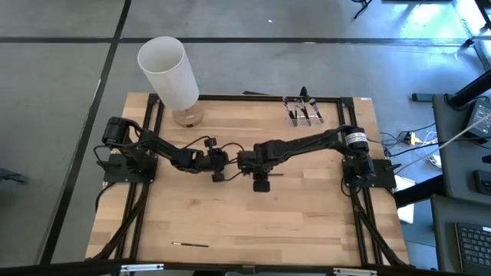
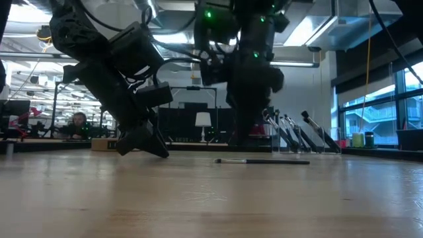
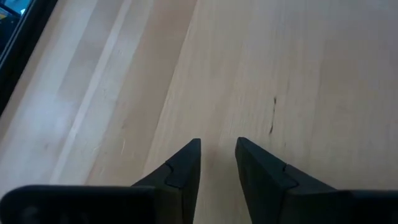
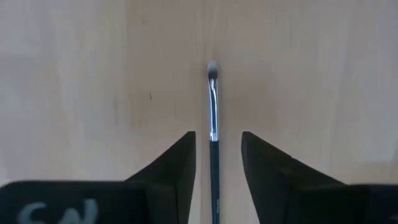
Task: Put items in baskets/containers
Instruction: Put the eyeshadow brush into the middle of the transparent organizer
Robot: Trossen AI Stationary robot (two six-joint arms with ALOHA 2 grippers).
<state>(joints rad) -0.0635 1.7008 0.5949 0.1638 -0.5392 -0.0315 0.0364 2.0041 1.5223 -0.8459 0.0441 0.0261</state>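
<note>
Now straddled 1 brush (image 4: 213, 118) with right gripper (image 4: 216, 163) fingers apart, nothing held; left gripper (image 3: 217, 163) narrow, empty; needed closing.

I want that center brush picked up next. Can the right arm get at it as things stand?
Probably yes: the right gripper is open with the brush lying flat between its fingers, nothing covering it.

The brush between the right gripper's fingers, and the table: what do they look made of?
Brush: glossy black handle, likely plastic or lacquered wood; shiny silver ferrule, seemingly metal; small pale bristle tip. Table: light wood with visible plank seams and grain, smooth matte finish. The right gripper stands open astride the brush.
</note>
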